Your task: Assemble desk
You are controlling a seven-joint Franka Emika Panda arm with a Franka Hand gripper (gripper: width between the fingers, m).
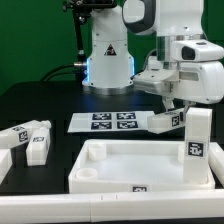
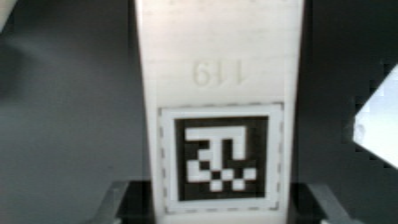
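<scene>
The desk top (image 1: 140, 170) lies flat, rim up, at the near middle of the black table (image 1: 40, 100). In the wrist view one square leg (image 2: 214, 80) is clamped in the gripper (image 2: 214, 205), with a dark finger (image 2: 128, 200) pressed to each side and its long axis running straight away from the jaws. Its tag (image 2: 221, 150) faces the camera, and faint raised digits beyond it read something like 119.

In the exterior view the gripper (image 1: 180, 100) hangs over the black table beyond the desk top, on the exterior view's right. An upright leg (image 1: 198, 135) stands at the desk top's near right corner, with a tilted tagged piece (image 1: 165, 122) just beside it. The tilted piece is the held one. Seating a leg probably depends on keeping its axis upright over a corner.

Two spare legs (image 1: 25, 140) lie at the exterior view's left, and the marker board (image 1: 105, 122) lies beyond the top.
</scene>
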